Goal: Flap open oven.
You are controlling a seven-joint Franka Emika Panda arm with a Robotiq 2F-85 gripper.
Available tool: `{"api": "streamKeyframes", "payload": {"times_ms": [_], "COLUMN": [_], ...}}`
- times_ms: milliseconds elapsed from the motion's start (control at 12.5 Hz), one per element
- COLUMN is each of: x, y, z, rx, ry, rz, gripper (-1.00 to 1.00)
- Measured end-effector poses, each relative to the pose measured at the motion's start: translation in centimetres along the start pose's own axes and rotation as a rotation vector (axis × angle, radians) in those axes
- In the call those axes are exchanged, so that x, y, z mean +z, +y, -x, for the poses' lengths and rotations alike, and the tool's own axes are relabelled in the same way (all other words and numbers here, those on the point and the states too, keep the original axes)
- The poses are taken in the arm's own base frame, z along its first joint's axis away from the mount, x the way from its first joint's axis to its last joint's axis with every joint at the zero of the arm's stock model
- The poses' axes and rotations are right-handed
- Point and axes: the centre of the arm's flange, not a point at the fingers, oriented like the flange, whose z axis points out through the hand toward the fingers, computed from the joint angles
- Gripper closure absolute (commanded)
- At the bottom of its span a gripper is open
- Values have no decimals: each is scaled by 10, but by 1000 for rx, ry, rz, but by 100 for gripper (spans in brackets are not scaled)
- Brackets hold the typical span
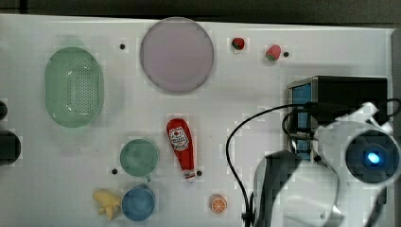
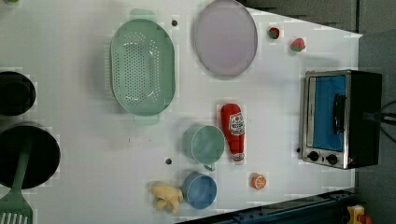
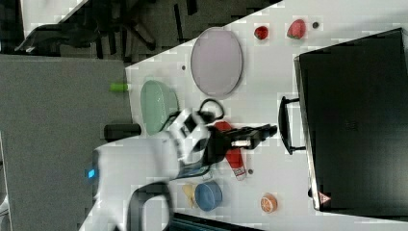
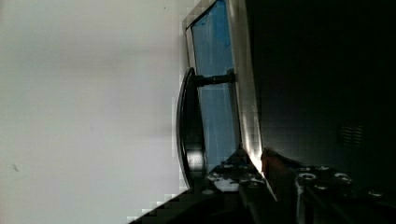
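The oven (image 2: 340, 119) sits at the left view's right edge of the surface (image 2: 93, 154), door closed. The hand (image 3: 269, 130) hovers near its handle (image 3: 285, 125), its fingers nearly closed. A ketchup bottle (image 2: 233, 130) and orange slice (image 2: 258, 181) lie nearby.

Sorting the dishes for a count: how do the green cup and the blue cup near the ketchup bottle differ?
In the top view the green cup is the wider one, while the blue cup is smaller. The green cup sits right beside the ketchup bottle; the blue cup sits farther from it, against the yellow plush toy. The green cup's small handle shows; no handle shows on the blue cup. Both stand upright, mouth up, on the white table.
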Motion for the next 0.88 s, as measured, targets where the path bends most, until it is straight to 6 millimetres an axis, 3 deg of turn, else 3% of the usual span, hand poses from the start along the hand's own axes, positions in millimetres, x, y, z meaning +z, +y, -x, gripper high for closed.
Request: {"api": "streamKeyframes", "payload": {"times_ms": [240,480,880], "x": [55,86,93], "y": [-14,-15,-12], "z": [5,7,4], "rx": [-41,-44,-30], "ry": [-93,-129,-97], "rz": [-4,4,4], "gripper": [65,65,65]}}
